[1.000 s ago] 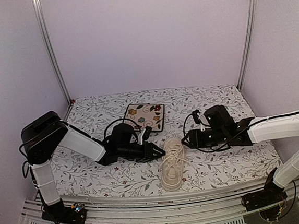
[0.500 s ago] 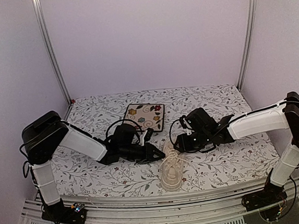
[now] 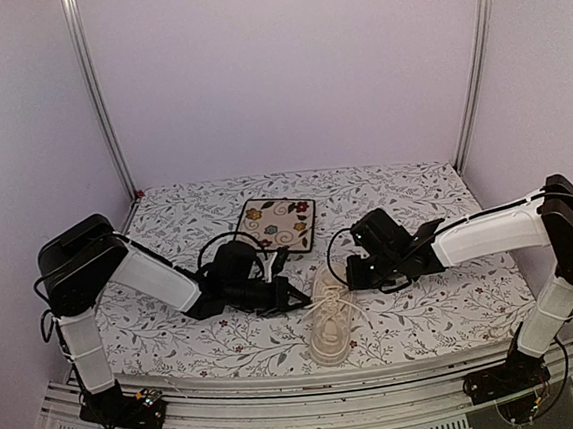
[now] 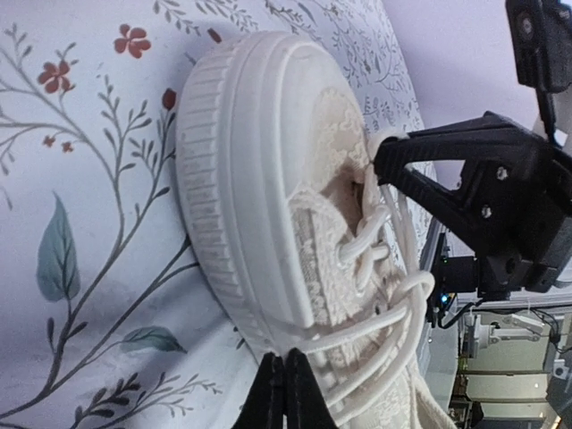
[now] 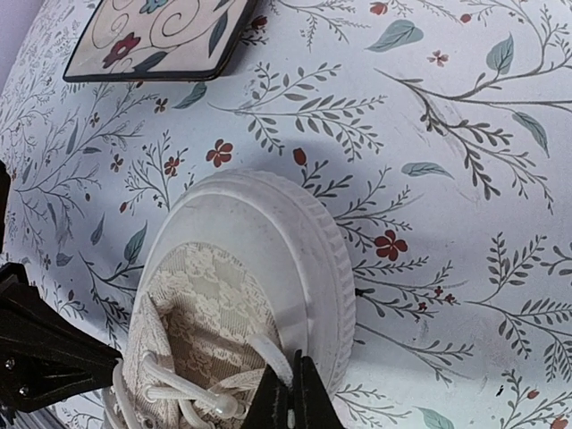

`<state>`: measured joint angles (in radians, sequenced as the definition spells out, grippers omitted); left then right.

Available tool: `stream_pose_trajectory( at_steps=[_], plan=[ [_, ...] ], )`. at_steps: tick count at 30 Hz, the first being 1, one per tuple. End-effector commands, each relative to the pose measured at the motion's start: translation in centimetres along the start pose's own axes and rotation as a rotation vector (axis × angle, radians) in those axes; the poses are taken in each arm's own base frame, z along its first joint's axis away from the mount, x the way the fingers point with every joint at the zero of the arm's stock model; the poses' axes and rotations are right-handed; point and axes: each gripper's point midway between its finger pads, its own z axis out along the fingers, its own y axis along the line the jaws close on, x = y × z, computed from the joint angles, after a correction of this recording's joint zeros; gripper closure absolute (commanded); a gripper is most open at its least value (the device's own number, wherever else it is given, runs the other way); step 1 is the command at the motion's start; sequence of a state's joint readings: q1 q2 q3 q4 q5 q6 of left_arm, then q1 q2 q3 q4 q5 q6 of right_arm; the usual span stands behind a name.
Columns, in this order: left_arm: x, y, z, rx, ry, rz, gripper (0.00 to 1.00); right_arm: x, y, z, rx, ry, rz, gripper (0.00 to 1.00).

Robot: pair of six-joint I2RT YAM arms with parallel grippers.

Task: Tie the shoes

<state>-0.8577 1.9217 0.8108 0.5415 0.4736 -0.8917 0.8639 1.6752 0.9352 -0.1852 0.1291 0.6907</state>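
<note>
A single cream shoe (image 3: 333, 316) with a lace-patterned upper lies mid-table on the floral cloth, toe pointing away from the arms. On its left, my left gripper (image 3: 300, 299) has its fingers pressed together at the shoe's side, pinching a cream lace (image 4: 375, 326) that runs out from the fingertips (image 4: 286, 371). My right gripper (image 3: 353, 275) sits at the shoe's right near the toe. It is shut on another lace strand (image 5: 268, 353) beside the white toe cap (image 5: 268, 241). The right gripper's black fingers (image 4: 402, 161) also show in the left wrist view, above the tongue.
A square floral plate (image 3: 278, 222) with a dark rim lies behind the shoe, also in the right wrist view as the plate (image 5: 156, 36) at top left. Black cables loop over both wrists. The table's front rail (image 3: 301, 379) runs just below the shoe's heel.
Both grippers have closed from open. The right arm lowered its gripper at the shoe's toe side; the left gripper stayed at the shoe's left and drew back slightly.
</note>
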Motion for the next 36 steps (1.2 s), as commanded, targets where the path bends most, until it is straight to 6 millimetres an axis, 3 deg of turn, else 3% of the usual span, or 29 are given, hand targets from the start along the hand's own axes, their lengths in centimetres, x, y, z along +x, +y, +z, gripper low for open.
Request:
stream_pose_trajectory(
  at_steps=[1,19,26,36],
  plan=[
    [0.2,0.5,-1.2,-0.045,-0.045,-0.006,1.00,0.5,-1.8,-0.4,0.059,-0.006,0.052,0.98],
    [0.5,3.7,-3.9,-0.165,-0.129,-0.097,1.00,1.1,-6.1,-0.6,0.124,-0.029,0.140,0.98],
    [0.3,3.4,-3.9,-0.155,-0.129,-0.088,1.00,0.9,-6.0,-0.7,0.111,-0.036,0.140,0.98],
    [0.6,4.9,-4.7,-0.214,-0.147,-0.120,1.00,1.4,-7.3,-0.7,0.130,-0.033,0.158,0.98]
  ],
)
